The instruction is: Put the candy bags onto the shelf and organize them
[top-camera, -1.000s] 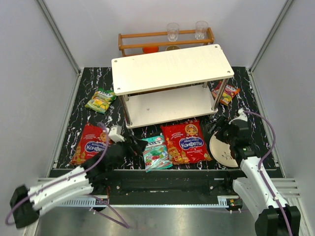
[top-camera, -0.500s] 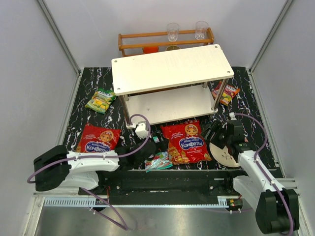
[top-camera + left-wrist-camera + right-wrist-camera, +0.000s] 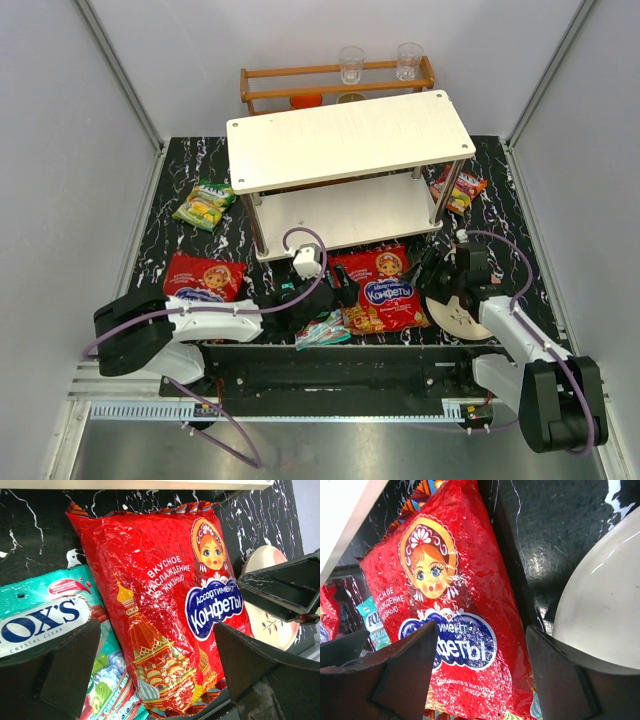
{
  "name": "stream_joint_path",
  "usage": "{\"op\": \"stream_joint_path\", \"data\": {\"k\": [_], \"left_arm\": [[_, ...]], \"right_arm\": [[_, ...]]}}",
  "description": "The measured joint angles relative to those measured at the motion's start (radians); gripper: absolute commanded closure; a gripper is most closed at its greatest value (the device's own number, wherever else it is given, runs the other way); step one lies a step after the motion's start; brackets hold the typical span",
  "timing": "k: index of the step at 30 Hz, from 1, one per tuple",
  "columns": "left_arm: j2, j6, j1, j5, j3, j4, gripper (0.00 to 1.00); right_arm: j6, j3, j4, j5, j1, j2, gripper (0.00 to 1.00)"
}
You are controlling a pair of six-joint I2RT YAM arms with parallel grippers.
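A large red candy bag (image 3: 388,292) with a blue label and doll lies in front of the white two-tier shelf (image 3: 350,140). My left gripper (image 3: 343,292) is open at the bag's left end; in the left wrist view (image 3: 157,680) its fingers straddle the bag (image 3: 165,605). My right gripper (image 3: 432,275) is open at the bag's right edge, over the bag (image 3: 450,625) in the right wrist view (image 3: 477,680). A second large red bag (image 3: 205,278) lies at the left. A teal bag (image 3: 322,328) lies partly under the left gripper. A green-yellow bag (image 3: 204,203) and a red-orange bag (image 3: 457,188) lie further back.
A round cream plate (image 3: 468,312) lies right of the red bag, under my right arm. A brown wooden rack (image 3: 335,82) with two glasses stands behind the shelf. White walls close in both sides of the black marbled mat.
My left arm swung right from the left red bag to the middle red bag. The teal bag stayed where it was. My right gripper moved slightly left toward the bag.
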Motion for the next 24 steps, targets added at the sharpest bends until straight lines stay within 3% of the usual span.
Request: {"op": "stream_joint_path", "data": {"k": [10,24], "left_arm": [[0.053,-0.007,0.0,0.051,0.008,0.007,0.02],[0.108,-0.029,0.0,0.084,0.025,0.016,0.04]], "right_arm": [[-0.012,0.012,0.005,-0.034,0.013,0.096,0.21],[-0.015,0.02,0.005,-0.033,0.015,0.103,0.2]]}}
